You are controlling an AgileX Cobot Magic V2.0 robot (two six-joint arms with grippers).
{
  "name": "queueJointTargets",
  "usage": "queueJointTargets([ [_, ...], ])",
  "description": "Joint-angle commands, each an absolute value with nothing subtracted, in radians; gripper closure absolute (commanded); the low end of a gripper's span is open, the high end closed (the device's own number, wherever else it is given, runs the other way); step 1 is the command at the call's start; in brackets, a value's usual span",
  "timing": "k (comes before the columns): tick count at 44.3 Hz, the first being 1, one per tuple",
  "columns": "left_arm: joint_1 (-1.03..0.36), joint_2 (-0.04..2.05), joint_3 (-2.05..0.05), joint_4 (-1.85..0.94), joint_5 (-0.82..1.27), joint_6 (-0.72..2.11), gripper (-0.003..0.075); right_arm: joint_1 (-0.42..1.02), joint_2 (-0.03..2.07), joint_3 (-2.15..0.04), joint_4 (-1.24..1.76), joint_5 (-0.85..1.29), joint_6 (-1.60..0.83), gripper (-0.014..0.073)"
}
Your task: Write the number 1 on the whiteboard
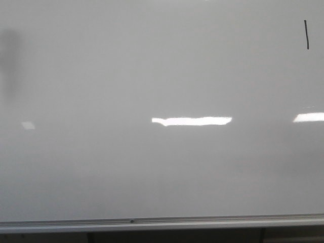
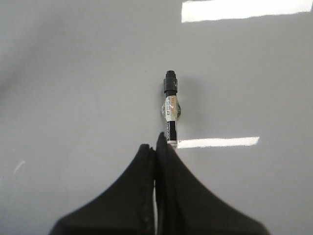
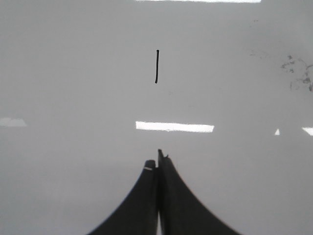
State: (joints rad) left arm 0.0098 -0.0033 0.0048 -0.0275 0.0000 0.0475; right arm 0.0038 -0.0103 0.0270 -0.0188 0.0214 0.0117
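The whiteboard (image 1: 152, 76) fills the front view, glossy and pale grey, with a silver strip (image 1: 162, 223) along its bottom edge. A thin black stroke, the number 1 (image 1: 306, 34), stands near its top right corner. The same number 1 (image 3: 156, 66) shows ahead of my right gripper (image 3: 156, 159), which is shut and empty. My left gripper (image 2: 155, 142) is shut and empty, and a marker (image 2: 170, 107) is upright on the whiteboard past the fingertips, black end up. Neither gripper shows in the front view.
Bright rectangular light reflections (image 1: 192, 121) lie across the board. A dark blurred shadow (image 1: 7, 61) sits at its left edge. Faint grey smudges (image 3: 298, 73) mark the board to one side of the stroke in the right wrist view.
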Motion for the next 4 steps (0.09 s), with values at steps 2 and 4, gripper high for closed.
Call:
queueJointTargets([
  [2, 0.012, -0.022, 0.027, -0.034, -0.086, 0.047, 0.074, 0.005, -0.026, 0.028, -0.016, -0.063, 0.0, 0.0662],
  [4, 0.012, -0.022, 0.027, -0.034, -0.086, 0.047, 0.074, 0.005, -0.026, 0.028, -0.016, -0.063, 0.0, 0.0662],
])
